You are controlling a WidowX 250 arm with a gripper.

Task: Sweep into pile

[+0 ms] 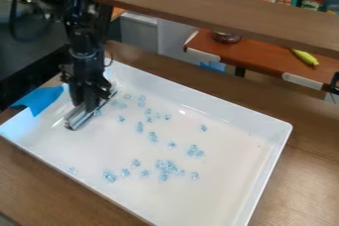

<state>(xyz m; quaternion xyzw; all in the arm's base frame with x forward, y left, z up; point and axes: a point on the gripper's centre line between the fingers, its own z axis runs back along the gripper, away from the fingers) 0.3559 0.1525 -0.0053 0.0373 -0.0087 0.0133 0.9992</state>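
The black gripper (90, 102) hangs over the left part of the white tray (255, 180). It is shut on a grey, shiny bar-shaped sweeping tool (80, 117), which lies at a slant low against the tray's floor. Small clear-blue pieces are scattered to the right of the tool and toward the near side. The densest cluster of pieces (167, 167) is near the tray's lower middle, and another clump (110, 176) sits left of it. A lone piece (203, 128) is farther right, and some pieces (120, 104) are close to the tool.
The tray's raised walls (198, 93) surround the pieces. Blue tape (39, 100) is at its left edge, on the brown table (311, 165). A wooden shelf (218, 9) crosses above the back. Behind it, a yellow-green toy (305, 57) lies on a reddish-brown surface.
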